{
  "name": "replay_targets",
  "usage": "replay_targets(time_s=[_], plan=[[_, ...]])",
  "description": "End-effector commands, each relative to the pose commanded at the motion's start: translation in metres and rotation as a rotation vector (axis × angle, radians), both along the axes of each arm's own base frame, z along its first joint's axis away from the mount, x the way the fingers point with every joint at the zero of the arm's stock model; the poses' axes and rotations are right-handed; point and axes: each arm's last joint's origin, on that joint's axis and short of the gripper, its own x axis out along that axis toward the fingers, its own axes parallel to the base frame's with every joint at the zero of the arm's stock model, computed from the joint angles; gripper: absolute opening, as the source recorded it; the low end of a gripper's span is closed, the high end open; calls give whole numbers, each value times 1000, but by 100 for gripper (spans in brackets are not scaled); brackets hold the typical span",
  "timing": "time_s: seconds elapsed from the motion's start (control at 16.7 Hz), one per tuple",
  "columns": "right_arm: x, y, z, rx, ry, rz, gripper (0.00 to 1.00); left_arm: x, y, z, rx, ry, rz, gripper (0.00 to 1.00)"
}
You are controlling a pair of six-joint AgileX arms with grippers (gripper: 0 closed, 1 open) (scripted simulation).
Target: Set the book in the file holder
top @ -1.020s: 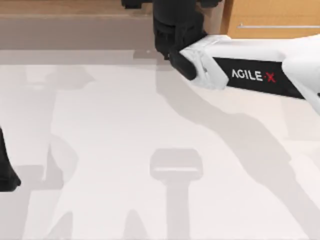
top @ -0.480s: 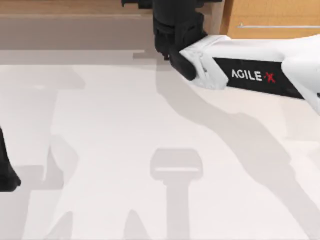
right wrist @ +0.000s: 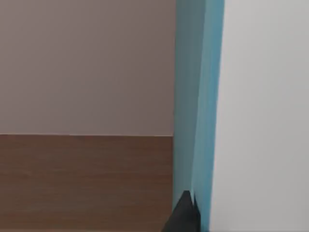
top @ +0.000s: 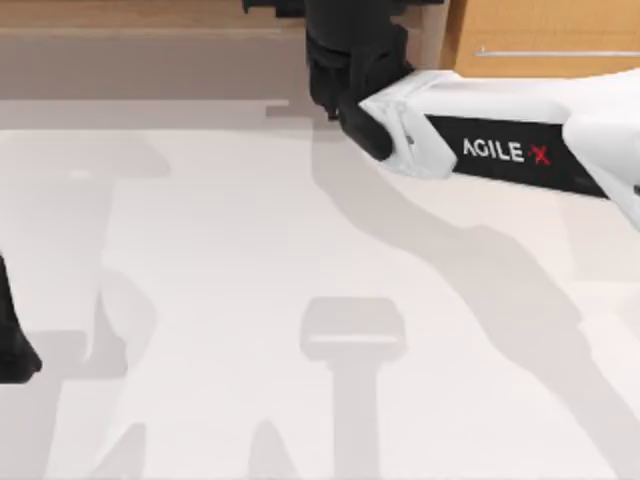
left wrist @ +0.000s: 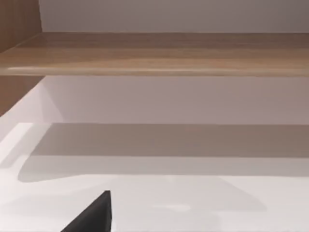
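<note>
The book (right wrist: 198, 96) stands as a tall teal-blue slab close in the right wrist view. One black fingertip (right wrist: 184, 216) of my right gripper lies flat against its cover. The broad white surface beside the cover may be the page edges; I cannot tell. From above, my right gripper (top: 350, 65) is a dark mass at the table's far edge, near the middle, and it hides the book. The file holder is out of view. My left arm (top: 12, 345) is parked at the left edge, and one dark finger (left wrist: 91, 217) is in its wrist view.
A wooden shelf or ledge (left wrist: 154, 53) runs along the back beyond the white table (top: 220, 260). A wooden cabinet front with a metal handle (top: 555, 52) stands at the back right. The white right forearm (top: 500, 150) spans the back right of the table.
The right arm has hardly moved. The soft shadow at the back left of the table shifted slightly a second ago and has since stayed still. The left arm is unchanged.
</note>
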Motion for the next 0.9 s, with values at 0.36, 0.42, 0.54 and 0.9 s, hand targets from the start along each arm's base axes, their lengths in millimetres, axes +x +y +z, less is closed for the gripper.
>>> replay_targets(time_s=[0.36, 0.42, 0.54, 0.9], plan=[[-4, 4, 5, 20, -6, 6, 0, 0, 0, 0, 0, 0, 0, 100], [-9, 9, 9, 43, -14, 14, 0, 0, 0, 0, 0, 0, 0, 100], [-22, 24, 20, 94, -29, 45, 0, 0, 0, 0, 0, 0, 0, 100], [-22, 25, 26, 95, -30, 59, 0, 0, 0, 0, 0, 0, 0, 100]])
